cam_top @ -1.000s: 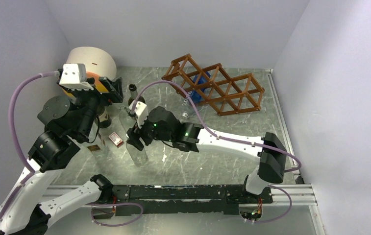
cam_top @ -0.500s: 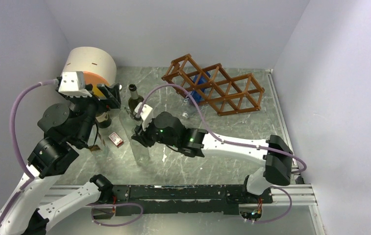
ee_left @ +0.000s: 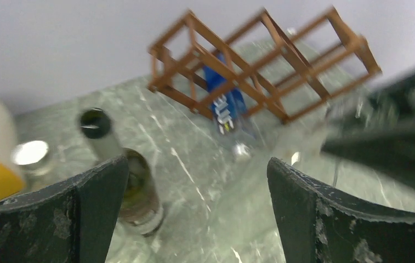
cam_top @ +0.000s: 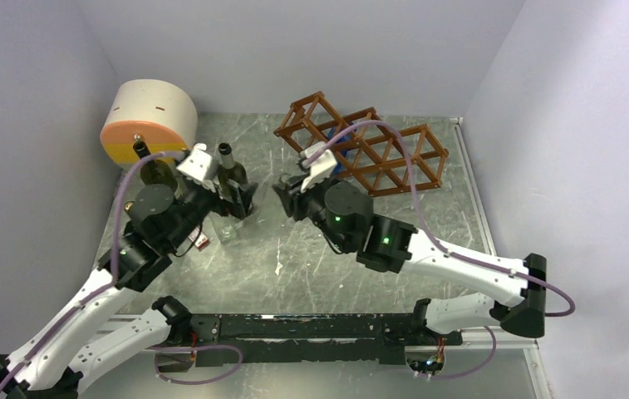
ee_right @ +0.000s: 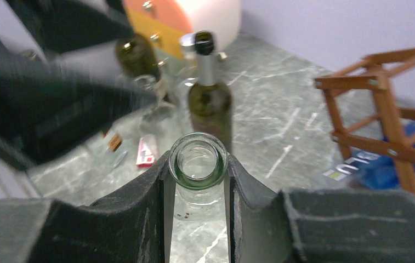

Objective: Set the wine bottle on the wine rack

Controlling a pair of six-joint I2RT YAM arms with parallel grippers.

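Right gripper (cam_top: 287,194) is clamped on the neck of the clear wine bottle (ee_right: 198,163), one finger tight on each side just under the lip, and that is all that holds it. The body hangs out of sight below the fingers, so whether the base is on the table (cam_top: 311,266) or off it, I cannot tell. The wine rack (cam_top: 377,154) sits near, behind the gripper, not yet reached.

Here's the worry: smooth glass, narrow neck, all the weight below. Tip it sideways for a cell and it may swivel or slide through the pads. The rack looks light and its diamond cells snug, so a base arriving off-centre could catch a slat and shove the whole frame back. One cell seems taken by a blue-labelled bottle (ee_left: 224,104), so that slot is no good.

Left gripper (ee_left: 197,167) hangs wide open, holding nothing, right beside an upright dark green bottle (cam_top: 229,173). A careless swing from either arm could topple that one
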